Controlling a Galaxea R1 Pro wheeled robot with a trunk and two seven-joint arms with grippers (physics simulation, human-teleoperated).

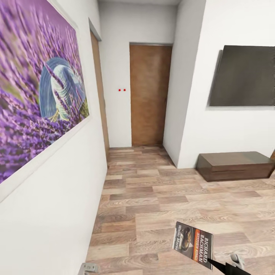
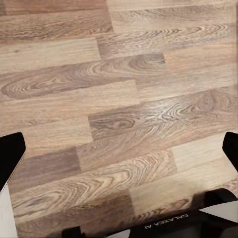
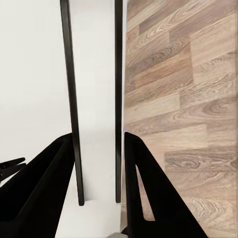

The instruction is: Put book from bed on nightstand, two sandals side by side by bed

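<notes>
My right end effector (image 3: pixel 99 168) grips book (image 1: pixel 193 245) at 5 o'clock, above floor (image 1: pixel 152 198); left end effector (image 2: pixel 119 148) released; door (image 1: pixel 149 95) at 12.

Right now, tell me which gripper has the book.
The right gripper: it is shut on the lower corner of the book. The left gripper is open over the wood floor, holding nothing.

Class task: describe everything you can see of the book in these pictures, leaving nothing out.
The book is a thick hardback held above the wood-plank floor, low at the right of the head view. Its cover faces the camera, turned sideways and tilted: a dark photo, an orange band and white letters reading "Richard Bachman". The right gripper is shut on its lower corner. In the right wrist view it shows edge-on between the black fingers.
</notes>
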